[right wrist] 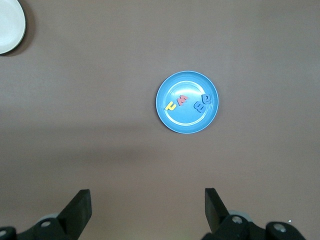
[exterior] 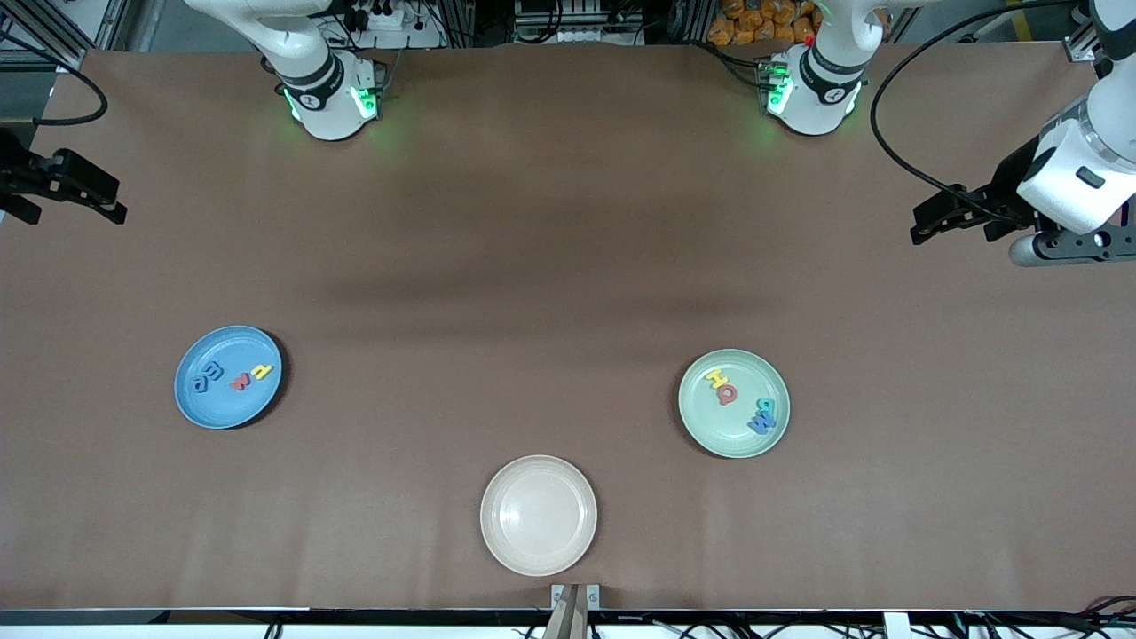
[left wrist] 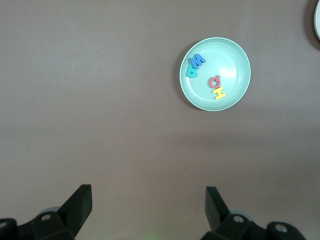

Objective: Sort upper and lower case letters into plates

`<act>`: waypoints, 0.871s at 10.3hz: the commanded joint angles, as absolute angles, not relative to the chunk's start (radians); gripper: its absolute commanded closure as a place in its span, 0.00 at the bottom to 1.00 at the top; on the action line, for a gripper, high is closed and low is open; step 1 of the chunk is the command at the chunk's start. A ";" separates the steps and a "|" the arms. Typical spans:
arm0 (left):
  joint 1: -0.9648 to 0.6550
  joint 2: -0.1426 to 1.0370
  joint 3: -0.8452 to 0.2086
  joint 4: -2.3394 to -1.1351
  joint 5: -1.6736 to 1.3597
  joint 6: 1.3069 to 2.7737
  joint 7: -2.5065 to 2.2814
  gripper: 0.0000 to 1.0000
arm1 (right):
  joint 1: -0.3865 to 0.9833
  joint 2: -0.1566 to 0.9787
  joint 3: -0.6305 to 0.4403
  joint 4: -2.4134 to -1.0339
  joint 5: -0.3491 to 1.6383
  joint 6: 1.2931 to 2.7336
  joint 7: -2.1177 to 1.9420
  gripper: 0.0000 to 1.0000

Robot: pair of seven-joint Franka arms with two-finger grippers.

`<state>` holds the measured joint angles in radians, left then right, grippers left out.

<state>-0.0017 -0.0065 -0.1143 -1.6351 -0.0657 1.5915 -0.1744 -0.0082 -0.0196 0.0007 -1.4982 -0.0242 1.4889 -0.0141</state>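
The sky blue plate (exterior: 222, 413) lies toward the right arm's end of the table and holds several letters: a yellow one (exterior: 260, 372), a red one (exterior: 240, 382) and blue ones (exterior: 206, 380). The mint green plate (exterior: 710, 426) lies toward the left arm's end. It holds a yellow H (exterior: 715, 379), a red letter (exterior: 726, 393), and a blue M beside a teal letter (exterior: 763, 415). My left gripper (exterior: 923, 224) (left wrist: 148, 200) hangs open and empty, high over the table's edge. My right gripper (exterior: 75, 216) (right wrist: 147, 200) is open and empty over the other edge.
A cream-white plate (exterior: 538, 514) with nothing in it sits nearest the front camera, between the two coloured plates. It shows at the border of both wrist views (left wrist: 318, 20) (right wrist: 7, 25). Brown cloth covers the table (exterior: 532, 266). The arm bases (exterior: 328, 98) stand along the back.
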 commanded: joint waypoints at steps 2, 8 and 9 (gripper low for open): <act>-0.014 -0.028 -0.103 -1.652 -0.049 1.589 -0.190 0.00 | -0.021 -0.006 0.011 -1.470 -0.034 1.502 -0.014 0.00; -0.029 -0.014 -0.103 -1.637 0.059 1.660 -0.093 0.00 | -0.023 -0.005 0.009 -1.470 -0.020 1.520 -0.015 0.00; -0.035 -0.014 -0.103 -1.637 0.061 1.661 -0.089 0.00 | -0.021 -0.005 0.011 -1.470 -0.020 1.520 -0.015 0.00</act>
